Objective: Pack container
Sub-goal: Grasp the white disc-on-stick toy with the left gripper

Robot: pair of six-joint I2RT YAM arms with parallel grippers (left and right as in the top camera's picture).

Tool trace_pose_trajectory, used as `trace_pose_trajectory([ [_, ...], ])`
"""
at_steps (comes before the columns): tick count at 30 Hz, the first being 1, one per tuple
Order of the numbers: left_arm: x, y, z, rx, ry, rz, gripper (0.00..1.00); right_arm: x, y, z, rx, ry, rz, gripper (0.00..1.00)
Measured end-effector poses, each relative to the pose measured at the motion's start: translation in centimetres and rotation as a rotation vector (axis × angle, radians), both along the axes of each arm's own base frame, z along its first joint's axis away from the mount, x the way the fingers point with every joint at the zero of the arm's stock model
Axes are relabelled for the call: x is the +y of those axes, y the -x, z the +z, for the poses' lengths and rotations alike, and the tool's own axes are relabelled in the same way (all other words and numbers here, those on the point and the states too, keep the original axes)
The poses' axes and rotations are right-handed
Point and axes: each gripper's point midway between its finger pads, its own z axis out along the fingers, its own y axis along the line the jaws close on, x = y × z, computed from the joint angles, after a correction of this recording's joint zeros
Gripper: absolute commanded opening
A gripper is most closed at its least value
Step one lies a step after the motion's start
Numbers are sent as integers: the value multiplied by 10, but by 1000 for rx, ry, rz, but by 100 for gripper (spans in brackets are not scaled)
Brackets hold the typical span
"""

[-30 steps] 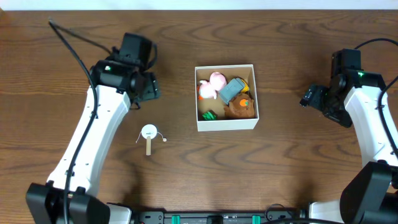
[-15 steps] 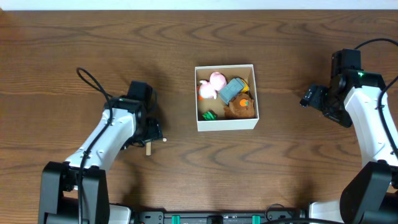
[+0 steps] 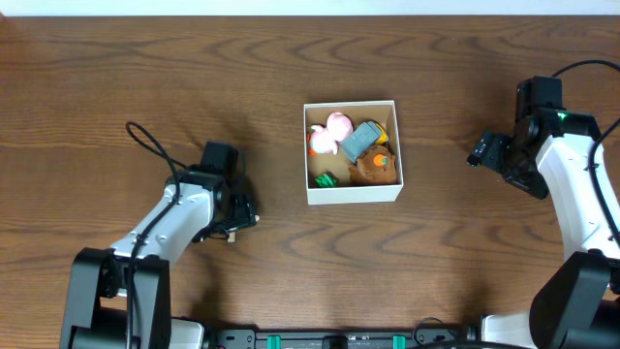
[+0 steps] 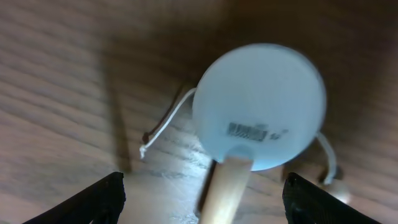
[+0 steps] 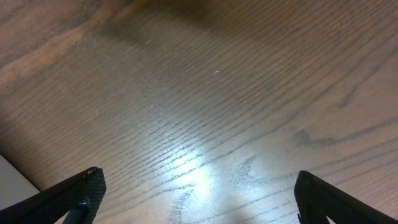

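Note:
The container (image 3: 354,194), a square white box with a brown inside, stands mid-table and holds several small toys. A small drum toy lies on the table left of it: a white disc (image 4: 258,106) on a wooden handle (image 4: 227,186), with strings at the sides. My left gripper (image 3: 235,215) hangs low right over it and hides most of it in the overhead view. In the left wrist view the gripper (image 4: 202,205) is open, with a finger on each side of the handle. My right gripper (image 3: 481,153) is open and empty over bare table (image 5: 199,93), right of the container.
The toys in the container include a pink one (image 3: 337,126), a blue-grey one (image 3: 360,141), a brown and orange one (image 3: 373,167) and a green one (image 3: 325,179). A black cable (image 3: 145,145) loops off the left arm. The table is dark wood.
My left arm has swung from the back left down and toward the front, and now covers the drum toy. The right arm and the container have not moved.

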Motion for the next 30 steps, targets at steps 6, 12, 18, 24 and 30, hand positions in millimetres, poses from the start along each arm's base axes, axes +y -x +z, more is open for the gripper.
trace_pose_trajectory([
  [6,-1,-3,0,-14,6,0,67,0,0,0,2,0,3,99],
  [12,-2,-8,0,-36,10,2,50,0,0,0,2,0,4,99],
  [18,-2,-9,0,-36,9,-1,46,0,0,0,2,1,6,99],
  [24,-2,-9,0,-38,10,0,40,0,0,0,2,1,6,99],
  [30,-2,-8,-1,-37,10,-1,33,0,0,0,3,1,6,99],
])
